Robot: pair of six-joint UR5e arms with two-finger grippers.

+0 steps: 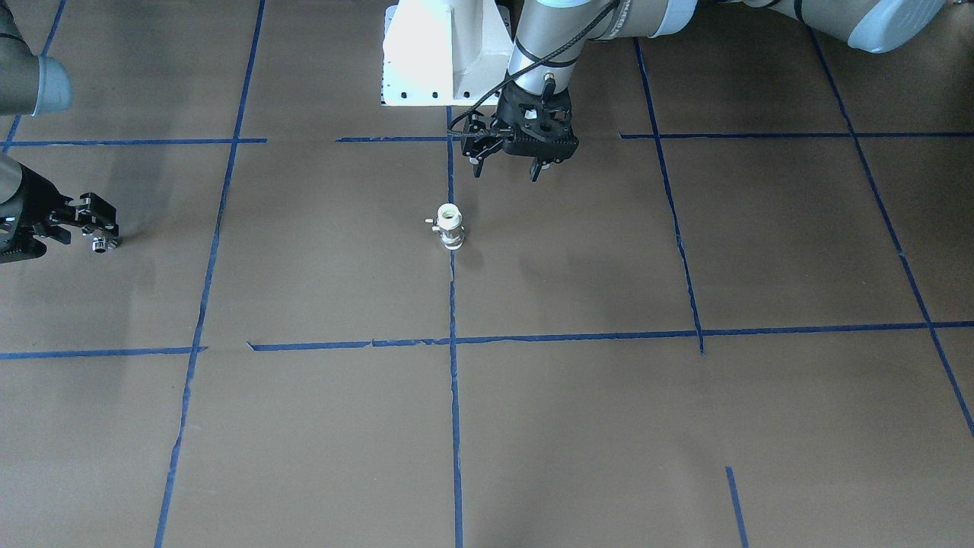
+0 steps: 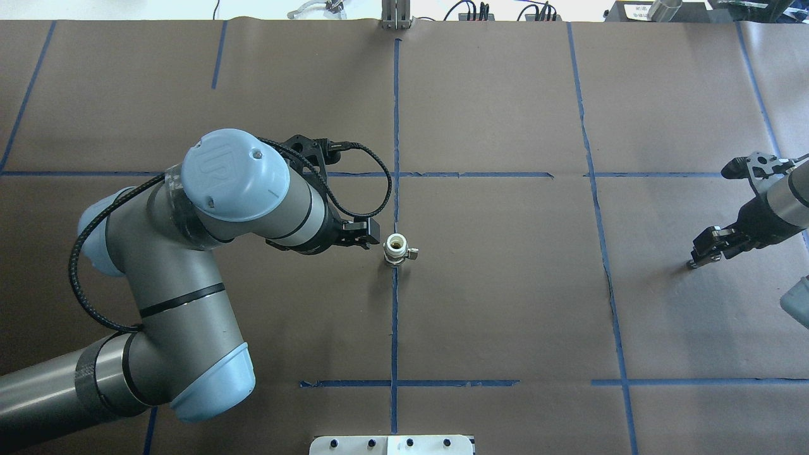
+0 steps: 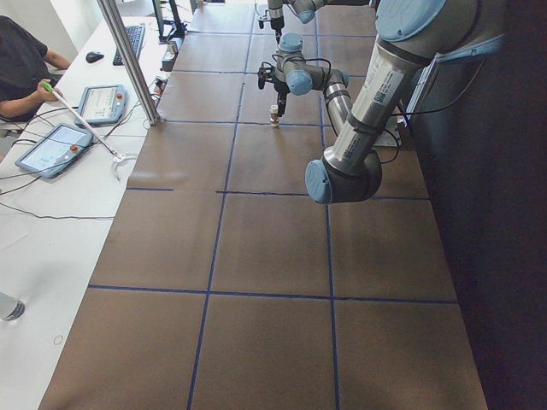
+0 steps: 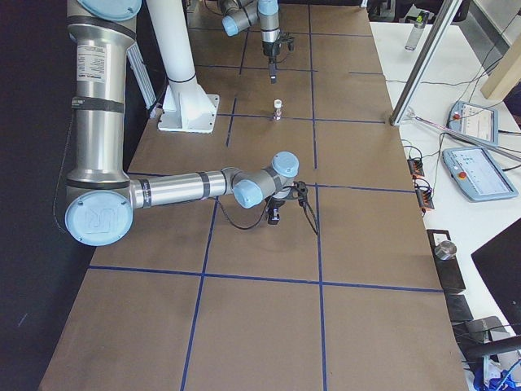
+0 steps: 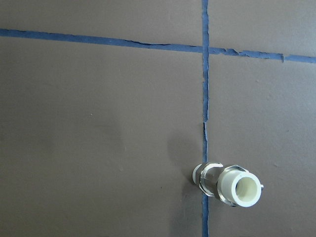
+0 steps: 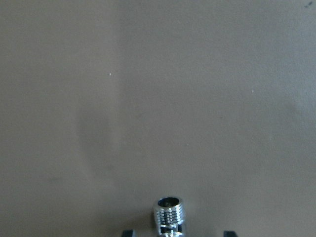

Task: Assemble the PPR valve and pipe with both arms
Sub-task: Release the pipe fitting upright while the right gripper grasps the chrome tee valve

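The PPR valve [image 1: 450, 226] stands upright on the centre tape line, white open end up, its side stub pointing sideways; it also shows in the left wrist view [image 5: 229, 183]. My left gripper [image 1: 507, 171] hangs open just beside it, apart from it [image 2: 366, 237]. The pipe [image 6: 170, 214], a small chrome threaded fitting, sits far off at my right gripper [image 1: 103, 228], low over the table. The dark fingertips [image 6: 129, 232] flank the pipe with a gap on either side, so that gripper looks open. In the overhead view the pipe [image 2: 693, 263] lies at the fingers' end.
Brown paper with blue tape lines [image 1: 453, 396] covers the table. The white pedestal base [image 1: 441, 53] stands behind the valve. At the table's left end a person sits at a side desk with tablets [image 3: 58, 147], and a metal post [image 3: 132, 60] rises there.
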